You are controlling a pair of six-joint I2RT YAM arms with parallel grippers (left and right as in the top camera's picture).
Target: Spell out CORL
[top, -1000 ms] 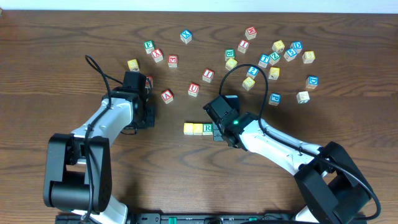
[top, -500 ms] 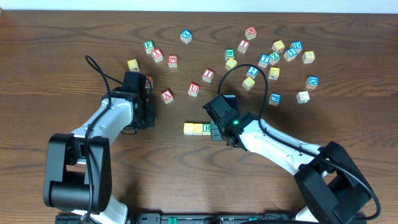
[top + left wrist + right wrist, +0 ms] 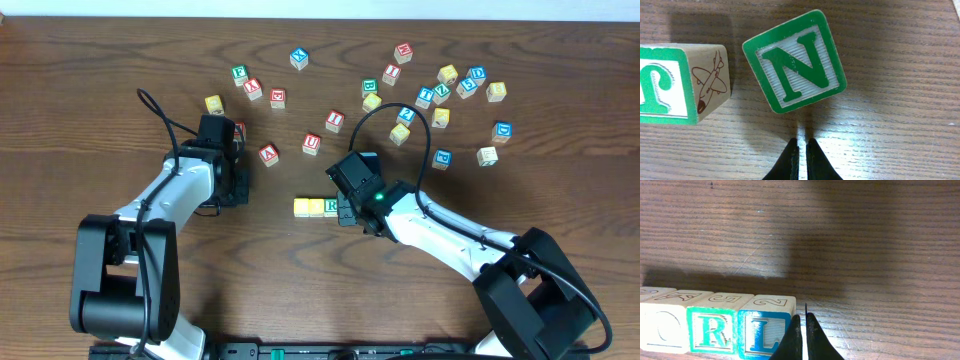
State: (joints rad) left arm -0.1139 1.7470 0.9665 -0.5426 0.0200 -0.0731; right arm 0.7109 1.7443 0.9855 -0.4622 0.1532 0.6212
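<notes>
Brown wood-grain table [image 3: 100, 60] carries a row of letter blocks [image 3: 317, 207] near its centre, with the L block [image 3: 762, 332] touching the R block [image 3: 712, 332] at its 3 o'clock. Pinched closed and empty, the right gripper [image 3: 803, 335] sits just beside the L block's 3 o'clock edge. The left gripper [image 3: 803, 157], also closed on nothing, has a green N block [image 3: 795, 61] at 12 o'clock.

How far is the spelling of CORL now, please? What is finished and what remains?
Nearly finished, it seems. The O cube, R cube and L cube stand side by side in one row; the first yellow cube, at its left end, is too small to read. The right gripper, shut and empty, is at the L cube's right edge. Remaining: probably only drawing back.
</notes>
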